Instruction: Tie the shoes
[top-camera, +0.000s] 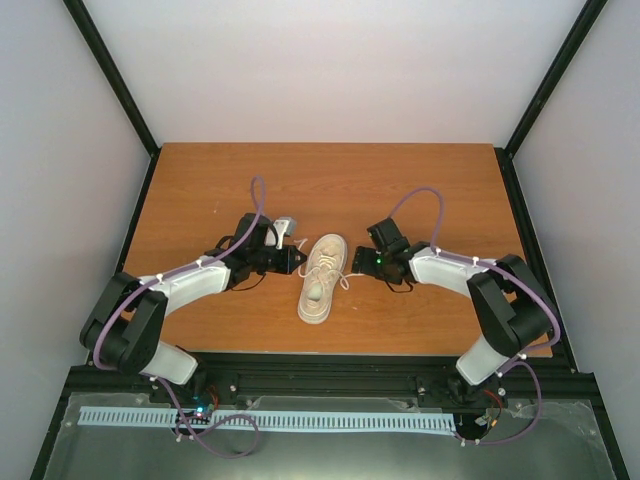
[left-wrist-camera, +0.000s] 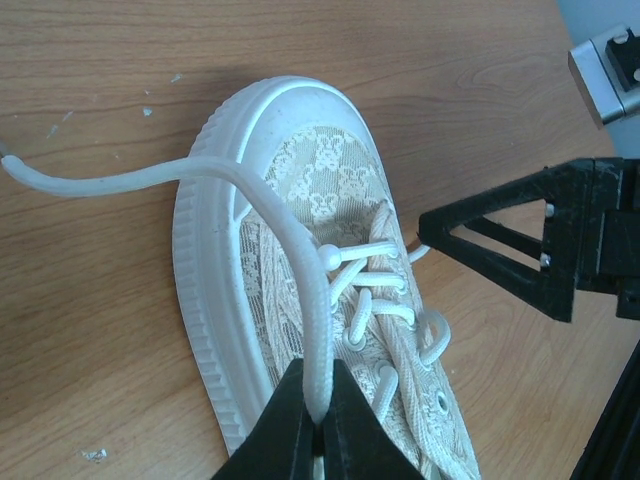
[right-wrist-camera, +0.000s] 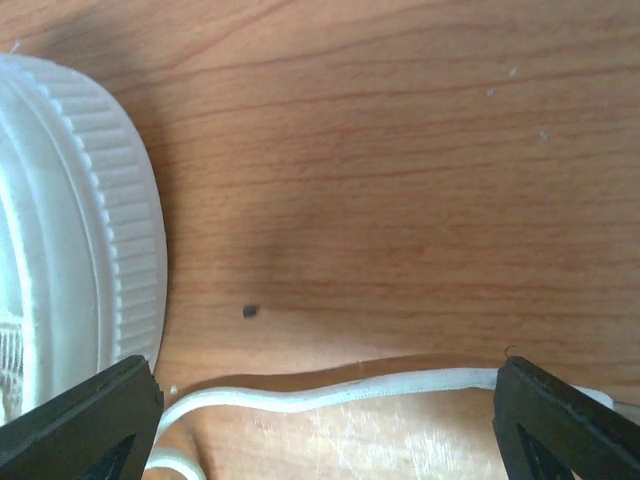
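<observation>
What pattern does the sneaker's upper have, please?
Cream lace pattern; the sneaker shows best in the left wrist view.

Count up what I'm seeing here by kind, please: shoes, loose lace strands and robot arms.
Shoes: 1, the cream sneaker.
Loose lace strands: 2, one pinched in the shut left gripper, one lying between the open right gripper's fingers.
Robot arms: 2, the left arm and the right arm.
Total: 5.
</observation>
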